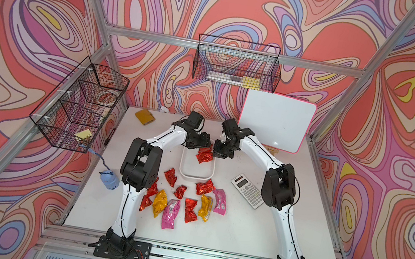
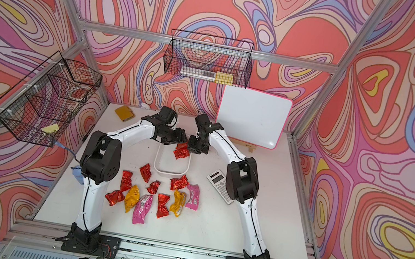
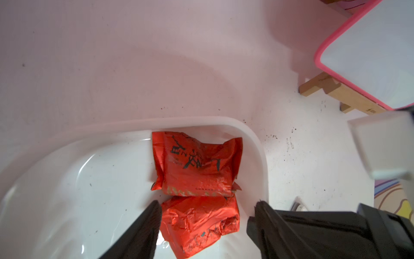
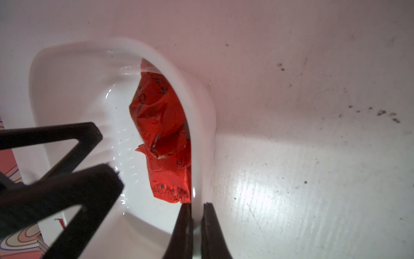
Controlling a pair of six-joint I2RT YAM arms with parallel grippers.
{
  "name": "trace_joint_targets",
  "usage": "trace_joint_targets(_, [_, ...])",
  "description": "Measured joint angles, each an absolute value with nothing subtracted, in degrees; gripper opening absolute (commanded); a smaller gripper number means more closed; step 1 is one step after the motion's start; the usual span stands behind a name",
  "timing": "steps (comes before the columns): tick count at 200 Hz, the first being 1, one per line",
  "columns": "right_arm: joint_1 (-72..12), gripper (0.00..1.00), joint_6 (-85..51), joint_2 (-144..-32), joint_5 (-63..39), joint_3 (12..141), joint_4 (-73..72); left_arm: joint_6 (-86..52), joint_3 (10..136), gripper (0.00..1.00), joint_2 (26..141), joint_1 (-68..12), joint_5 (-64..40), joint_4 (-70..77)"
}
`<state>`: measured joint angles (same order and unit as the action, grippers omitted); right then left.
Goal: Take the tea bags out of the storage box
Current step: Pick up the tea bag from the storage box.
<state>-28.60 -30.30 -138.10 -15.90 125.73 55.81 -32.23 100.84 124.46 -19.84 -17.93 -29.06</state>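
Note:
The white storage box [image 1: 195,176] sits mid-table, also in the wrist views [image 3: 257,143] [image 4: 201,107]. Two red tea bags [image 3: 197,163] [image 3: 199,224] lie in its far right corner, seen as a red clump in both top views [image 1: 205,156] [image 2: 181,152]. My left gripper [image 3: 208,206] hangs open over the box, its fingers on either side of one red bag. My right gripper [image 4: 197,205] is shut on the box's side wall, next to the bags [image 4: 161,112]. Several red, orange-yellow and pink tea bags [image 1: 170,213] lie on the table in front of the box.
A calculator [image 1: 247,190] lies right of the box. A pink-edged whiteboard [image 1: 276,123] leans on a wooden stand at the back right. A mustard pad [image 1: 144,116] lies back left. Wire baskets hang on the back wall [image 1: 236,64] and the left wall [image 1: 80,105].

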Motion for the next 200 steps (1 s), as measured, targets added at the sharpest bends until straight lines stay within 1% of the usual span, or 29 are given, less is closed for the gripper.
trace_joint_targets(44, [-28.6,0.0,-30.3,-138.1,-15.9,125.8,56.0,-35.0,103.9,0.82,128.4,-20.7,-16.9,-32.9])
trace_joint_targets(54, [-28.6,0.0,-30.3,-138.1,-15.9,125.8,56.1,-35.5,105.2,0.82,129.5,-20.8,-16.8,-33.5])
trace_joint_targets(66, [-28.6,0.0,-30.3,-138.1,-15.9,126.0,56.2,-35.8,106.7,0.79,130.7,-21.0,-16.7,-34.1])
trace_joint_targets(102, [-28.6,0.0,-30.3,-138.1,-15.6,126.1,56.2,-36.6,110.0,0.64,132.7,-21.1,-16.3,-35.5])
trace_joint_targets(114, [-28.6,0.0,-30.3,-138.1,-15.5,126.1,56.2,-36.7,110.9,0.62,133.1,-21.3,-16.0,-35.8])
trace_joint_targets(135, [-28.6,0.0,-30.3,-138.1,-15.4,126.1,56.2,-37.1,111.8,0.53,133.7,-21.5,-15.1,-36.4])
trace_joint_targets(178, [-28.6,0.0,-30.4,-138.1,-15.0,126.1,56.2,-37.6,112.8,0.3,134.5,-21.5,-13.9,-37.4])
trace_joint_targets(189, [-28.6,0.0,-30.4,-138.1,-15.0,126.1,56.2,-37.5,112.8,0.22,134.6,-21.5,-13.7,-37.5])
trace_joint_targets(200, [-28.6,0.0,-30.4,-138.1,-15.0,126.1,56.2,-37.5,112.9,0.17,134.6,-21.5,-13.6,-37.8])
